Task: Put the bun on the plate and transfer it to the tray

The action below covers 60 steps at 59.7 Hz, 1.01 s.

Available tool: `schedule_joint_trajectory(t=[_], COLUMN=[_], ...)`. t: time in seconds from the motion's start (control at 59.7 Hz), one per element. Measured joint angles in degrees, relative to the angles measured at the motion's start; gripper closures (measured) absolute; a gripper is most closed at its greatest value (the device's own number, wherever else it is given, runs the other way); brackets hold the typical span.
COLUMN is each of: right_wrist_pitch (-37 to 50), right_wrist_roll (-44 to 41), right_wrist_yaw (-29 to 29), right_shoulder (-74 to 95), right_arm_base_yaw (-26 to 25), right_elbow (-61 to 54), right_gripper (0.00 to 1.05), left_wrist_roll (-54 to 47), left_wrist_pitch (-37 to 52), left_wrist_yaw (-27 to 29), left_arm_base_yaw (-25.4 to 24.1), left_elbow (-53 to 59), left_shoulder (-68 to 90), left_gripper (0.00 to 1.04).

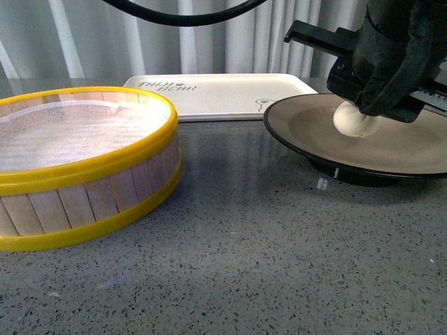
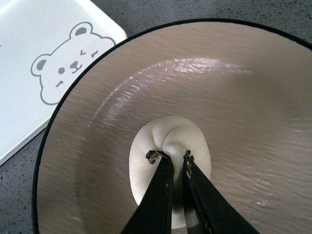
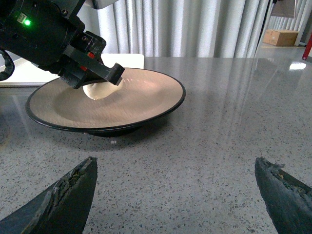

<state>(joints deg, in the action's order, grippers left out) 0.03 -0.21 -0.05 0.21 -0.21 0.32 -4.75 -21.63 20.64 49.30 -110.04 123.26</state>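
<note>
The white pleated bun (image 1: 353,118) rests on the beige inside of the black-rimmed plate (image 1: 419,150) at the right. My left gripper (image 1: 363,112) is above it, shut on the bun's twisted top. In the left wrist view the fingertips (image 2: 157,157) pinch the bun (image 2: 146,151) in the plate (image 2: 253,97). The cream-white tray (image 1: 230,94) with the bear drawing lies behind the plate, also in the left wrist view (image 2: 29,39). My right gripper (image 3: 175,195) is open and empty over the counter, in front of the plate (image 3: 146,97) and bun (image 3: 95,91).
A yellow-rimmed wooden steamer basket (image 1: 91,174) with white cloth lining stands at the left. The grey speckled counter (image 1: 265,258) spreads across the front. Grey curtains hang behind. A cardboard box (image 3: 280,36) sits far off.
</note>
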Motion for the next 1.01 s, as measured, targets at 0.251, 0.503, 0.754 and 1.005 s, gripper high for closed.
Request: schedule_joint_trajectory(t=[0.251, 0.503, 0.754, 1.005], right_wrist_pitch=[0.0, 0.0, 0.0, 0.0], right_wrist_roll=[0.0, 0.0, 0.0, 0.0], right_wrist_yaw=[0.0, 0.0, 0.0, 0.0], right_shoulder=[0.0, 0.0, 0.0, 0.0], right_arm_base_yaw=[0.0, 0.0, 0.0, 0.0], right_elbow=[0.0, 0.0, 0.0, 0.0], right_gripper=[0.09, 0.09, 0.09, 0.09], left_wrist_roll=[0.0, 1.8, 6.2, 7.9], left_wrist_pitch=[0.0, -1.0, -0.7, 8.8], left_wrist_yaw=[0.0, -0.9, -3.8, -0.7], left_arm_base_yaw=[0.0, -0.4, -2.2, -6.9], left_elbow=[0.0, -1.1, -1.0, 13.3], left_shoulder=[0.0, 0.0, -2.9, -21.5], left_gripper=[0.6, 0.06, 0.07, 0.07])
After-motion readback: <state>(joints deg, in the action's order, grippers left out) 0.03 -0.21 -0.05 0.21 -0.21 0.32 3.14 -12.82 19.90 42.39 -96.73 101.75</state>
